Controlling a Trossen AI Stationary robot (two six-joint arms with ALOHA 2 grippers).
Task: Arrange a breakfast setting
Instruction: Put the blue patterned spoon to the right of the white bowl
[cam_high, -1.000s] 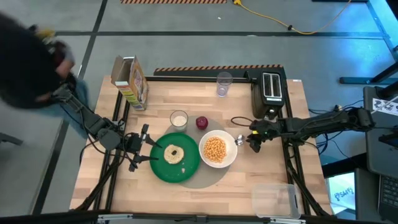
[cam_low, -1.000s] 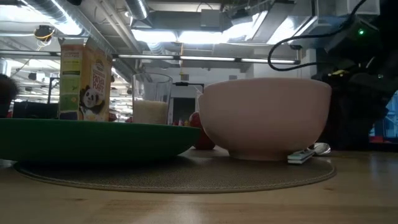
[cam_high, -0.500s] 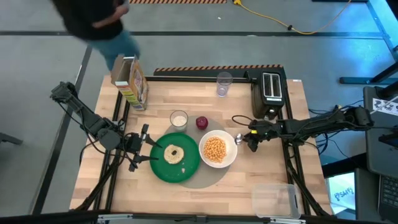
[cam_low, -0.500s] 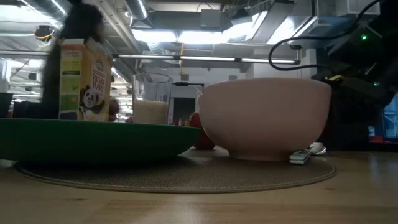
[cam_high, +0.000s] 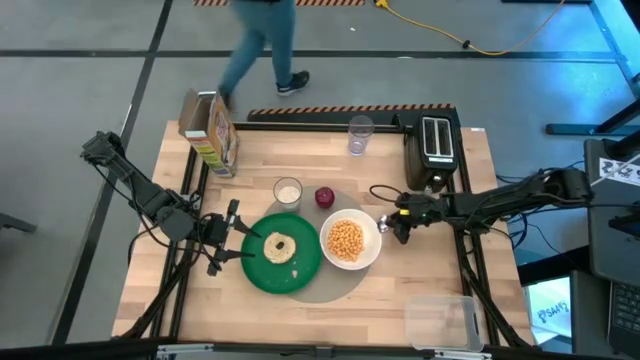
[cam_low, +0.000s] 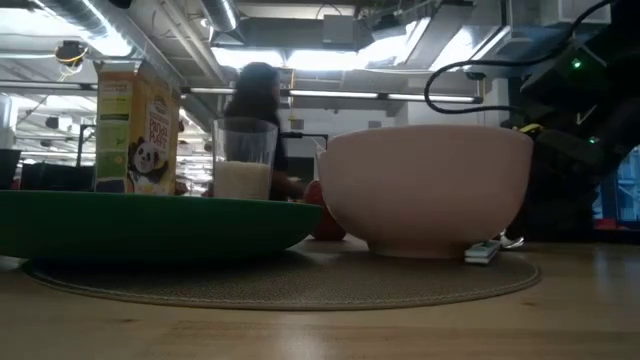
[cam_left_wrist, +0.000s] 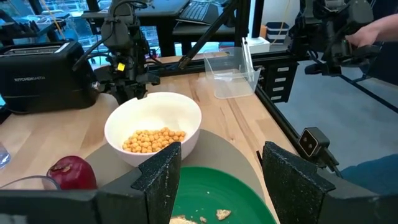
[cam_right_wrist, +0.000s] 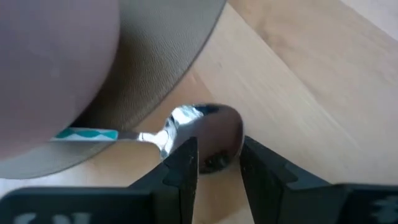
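On the round grey mat (cam_high: 330, 290) stand the green plate (cam_high: 300, 275) with the bagel (cam_high: 278, 247) and the white bowl (cam_high: 348, 219) of cereal. The apple (cam_high: 324, 196) and the milk glass (cam_high: 288, 191) stand at the mat's far edge. The silver spoon (cam_high: 384, 223) lies right of the bowl, and my right gripper (cam_high: 398, 228) is part open at it. My left gripper (cam_high: 243, 246) hovers open over the plate's left rim (cam_left_wrist: 205, 186), touching nothing. My right gripper has its two parted fingers just over the tip end of the spoon's bowl (cam_right_wrist: 214, 140), not pinching it yet. It comes slanting down from the table's right. The handle (cam_right_wrist: 87, 134) reaches onto the mat beside the white bowl. I cannot tell whether the spoon's bowl rests on the wood.
A cereal box (cam_high: 210, 130), an empty glass (cam_high: 360, 135) and a black toaster (cam_high: 437, 145) stand along the far edge. A clear container (cam_high: 440, 318) sits at the near right corner. A person (cam_high: 262, 40) walks beyond the far edge.
My right gripper has sunk and gone a little toward the table's left, tipping further down. The spoon has stayed lying about where it was, with the handle end on the mat. A person has walked along the far side from left toward the middle.
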